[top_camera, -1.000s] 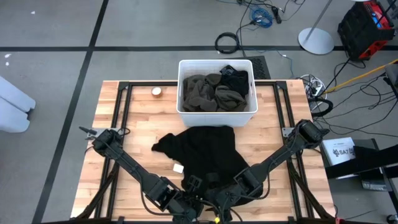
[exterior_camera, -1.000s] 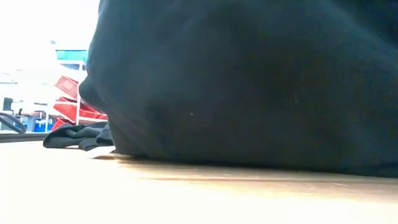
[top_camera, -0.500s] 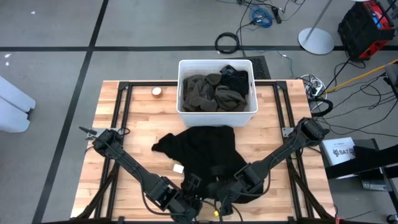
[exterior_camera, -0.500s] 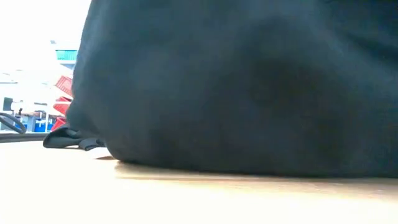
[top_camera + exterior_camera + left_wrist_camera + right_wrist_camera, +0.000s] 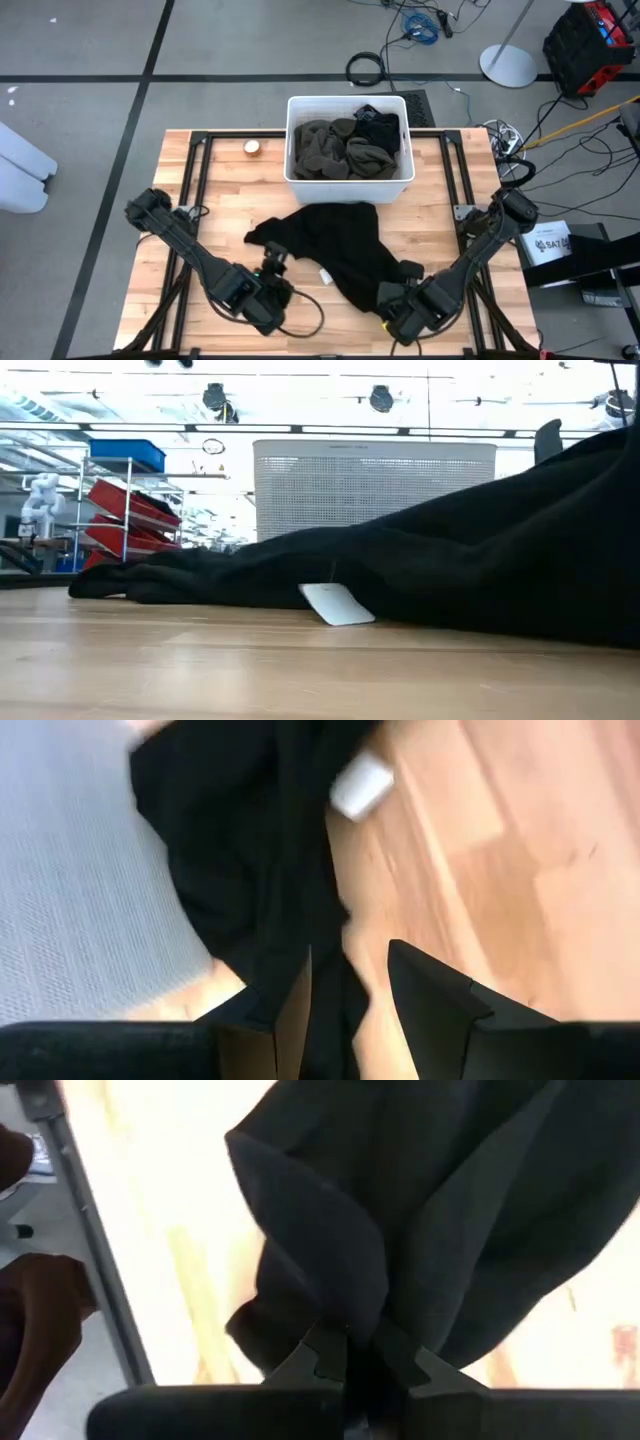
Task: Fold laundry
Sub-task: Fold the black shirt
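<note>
Black garment (image 5: 335, 245) is spread mid-counter (image 5: 220, 200), long axis far-left to near-right; its near-right corner is clamped in the right gripper (image 5: 362, 1358), while the left gripper (image 5: 348, 982), fingers apart, sits near-left beside its edge.

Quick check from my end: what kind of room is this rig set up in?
Most likely a robotics lab or workshop, not a home. The wooden table stands on a bare grey floor with cables strewn about, and the low view shows red storage bins on shelving, overhead lights and a small white robot.
</note>
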{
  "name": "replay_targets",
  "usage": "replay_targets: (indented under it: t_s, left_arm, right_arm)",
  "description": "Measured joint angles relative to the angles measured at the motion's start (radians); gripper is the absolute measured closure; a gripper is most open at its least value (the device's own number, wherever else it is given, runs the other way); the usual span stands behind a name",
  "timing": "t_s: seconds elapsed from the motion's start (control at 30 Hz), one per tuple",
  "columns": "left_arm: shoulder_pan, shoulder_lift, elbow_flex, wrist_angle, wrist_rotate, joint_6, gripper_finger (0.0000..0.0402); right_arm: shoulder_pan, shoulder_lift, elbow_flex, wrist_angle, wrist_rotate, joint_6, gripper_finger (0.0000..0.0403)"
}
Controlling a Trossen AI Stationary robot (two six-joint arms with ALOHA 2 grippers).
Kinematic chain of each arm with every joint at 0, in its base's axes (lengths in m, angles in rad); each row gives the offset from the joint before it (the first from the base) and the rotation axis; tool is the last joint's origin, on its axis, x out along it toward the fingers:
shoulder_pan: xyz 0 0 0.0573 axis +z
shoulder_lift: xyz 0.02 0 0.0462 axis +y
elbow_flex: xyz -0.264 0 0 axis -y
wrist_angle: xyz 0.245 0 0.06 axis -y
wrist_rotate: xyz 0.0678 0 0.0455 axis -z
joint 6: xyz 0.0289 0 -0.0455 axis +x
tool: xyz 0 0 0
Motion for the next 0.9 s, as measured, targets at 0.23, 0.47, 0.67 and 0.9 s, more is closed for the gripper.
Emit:
replay_targets:
  t_s: [0.23,0.47,0.67,0.9]
  left_arm:
    - [0.065,-0.065,-0.35,0.3,0.029,0.225,0.0256]
    - [0.18,-0.043,-0.491,0.445,-0.005,0.416,0.0256]
    - [0.249,-0.044,-0.512,0.447,0.018,0.513,0.0256]
    - [0.311,-0.044,-0.552,0.442,0.039,0.572,0.0256]
  right_arm:
    - [0.02,0.0,0.0,0.017,0.001,0.009,0.04]
    - [0.02,0.0,0.0,0.024,0.0,0.009,0.04]
    - [0.022,0.0,0.0,0.024,-0.001,0.007,0.04]
    - [0.022,0.0,0.0,0.024,-0.001,0.005,0.04]
